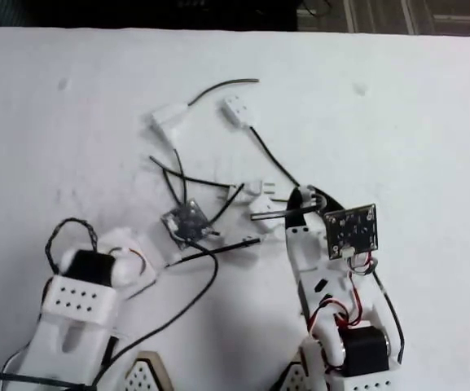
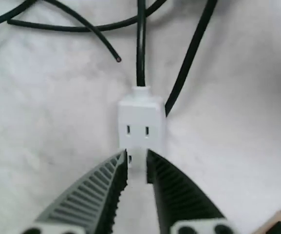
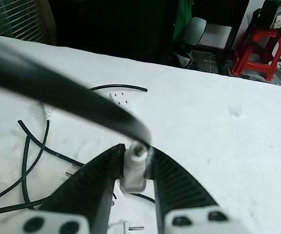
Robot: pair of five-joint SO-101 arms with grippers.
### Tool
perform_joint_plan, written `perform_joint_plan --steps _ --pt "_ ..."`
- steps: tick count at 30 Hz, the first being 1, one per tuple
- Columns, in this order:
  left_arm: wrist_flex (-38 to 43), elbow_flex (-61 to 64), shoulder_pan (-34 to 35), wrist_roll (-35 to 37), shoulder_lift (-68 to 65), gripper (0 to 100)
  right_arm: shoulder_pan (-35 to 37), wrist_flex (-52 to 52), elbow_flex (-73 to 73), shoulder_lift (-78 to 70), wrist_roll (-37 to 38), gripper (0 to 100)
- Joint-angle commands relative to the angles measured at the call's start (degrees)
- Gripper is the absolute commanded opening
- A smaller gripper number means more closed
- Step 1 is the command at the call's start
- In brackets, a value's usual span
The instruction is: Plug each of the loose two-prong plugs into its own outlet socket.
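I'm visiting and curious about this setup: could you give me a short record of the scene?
Left hand: empty, over a white outlet socket
Right hand: shut on a white connector on a black cord
Loose on table: second socket, beyond both arms, nothing plugged in
Surface: white cloth

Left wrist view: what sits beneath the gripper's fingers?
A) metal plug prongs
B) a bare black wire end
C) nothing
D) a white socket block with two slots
D: the left gripper is above the end of the white socket block, whose two slots face the camera.
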State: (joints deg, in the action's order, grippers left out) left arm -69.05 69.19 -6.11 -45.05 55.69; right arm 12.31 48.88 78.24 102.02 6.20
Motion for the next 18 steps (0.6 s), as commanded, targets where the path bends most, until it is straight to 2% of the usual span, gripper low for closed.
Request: perform_joint_plan --steps 1,10,14,18 --pt "-0.26 -0.7 4.09 0.7 1.45 26 0.04 -0.92 -0.35 0.31 0.7 1.7" --pt "1.41 -0.88 4.09 0.35 -1.27 27 0.04 -0.92 -0.35 0.31 0.7 1.7" --pt "5.71 -3.08 4.44 0.35 -9.36 27 0.04 -0.92 -0.35 0.31 0.7 1.7" --pt "5.71 -10.02 4.44 0.35 -21.41 27 0.04 -0.92 -0.35 0.31 0.7 1.7"
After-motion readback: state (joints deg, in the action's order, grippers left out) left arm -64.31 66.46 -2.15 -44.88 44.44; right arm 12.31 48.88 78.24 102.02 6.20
